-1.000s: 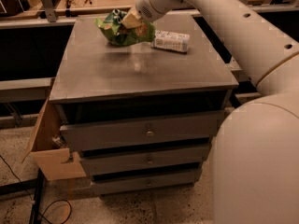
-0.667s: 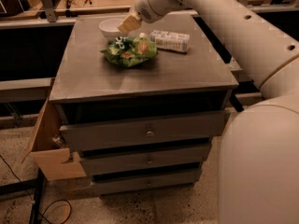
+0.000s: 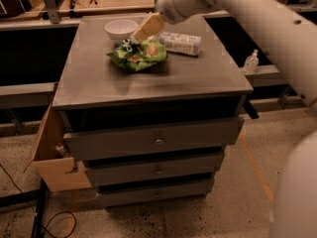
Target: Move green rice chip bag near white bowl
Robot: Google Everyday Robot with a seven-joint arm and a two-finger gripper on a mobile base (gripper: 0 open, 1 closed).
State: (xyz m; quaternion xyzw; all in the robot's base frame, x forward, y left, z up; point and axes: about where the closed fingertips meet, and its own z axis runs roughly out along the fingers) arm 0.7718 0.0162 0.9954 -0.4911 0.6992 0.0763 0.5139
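The green rice chip bag (image 3: 138, 56) lies crumpled on the grey cabinet top (image 3: 148, 83), toward the back middle. The white bowl (image 3: 121, 29) stands just behind it and to its left, a short gap away. My gripper (image 3: 145, 29) hangs over the bag's back edge, between the bowl and the bottle. I cannot tell whether it touches the bag.
A white bottle with a printed label (image 3: 181, 43) lies on its side right of the bag. The cabinet has several drawers (image 3: 158, 140) below. A cardboard box (image 3: 52, 157) leans at its left. My arm (image 3: 257, 14) crosses the upper right.
The bag came down from the back left, where it hid the bowl, onto the cabinet top nearer the middle. The bowl now shows. The gripper has since stayed over the bag, whether touching it or not I cannot tell.
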